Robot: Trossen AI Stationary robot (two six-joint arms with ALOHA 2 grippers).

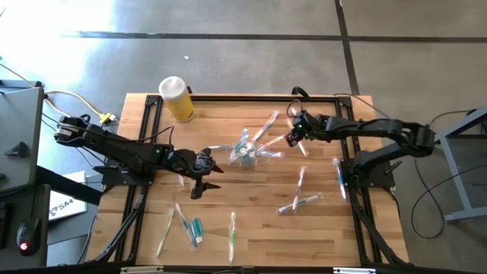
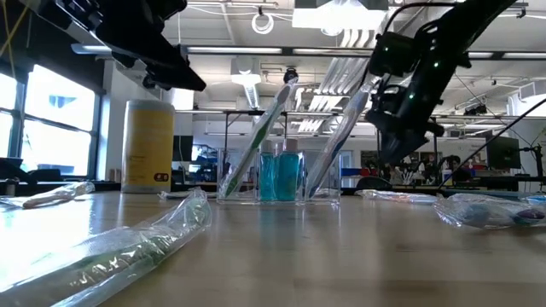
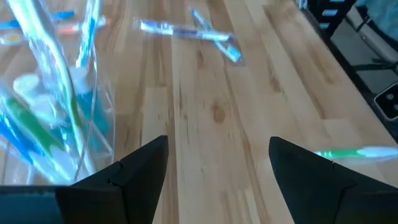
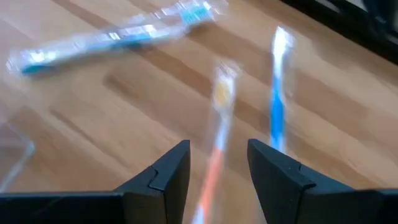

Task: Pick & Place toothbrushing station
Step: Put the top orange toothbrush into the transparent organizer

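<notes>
Wooden counter point(image 1: 251, 221) fills the frame's middle; at its centre we see the clear container point(image 1: 245, 154) holding toothbrushes. Left of it our left claw point(image 1: 204, 176) gapes empty. Upper right, our right claw point(image 1: 292, 137) is half-parted, with an orange toothbrush point(image 4: 214, 165) on the table below its fingers.

A small clear container point(image 1: 245, 154) stood upright near the middle of the tabletop point(image 1: 251, 228). Several thin brushes point(image 2: 256, 136) leaned out of it at a slant, and teal-ended tubes point(image 2: 280, 176) stood inside. More wrapped brushes lay flat about the wood: a crossed pair point(image 1: 298, 199) towards the right, a blue one point(image 1: 338, 176) close to the right edge, a green one point(image 1: 233, 230) near the front, and another pale pair point(image 1: 173, 224) at the front left with a teal-ended tube point(image 1: 197, 227) just beside them. An orange-handled brush point(image 4: 216, 140) lay next to a blue one, slightly apart.
</notes>
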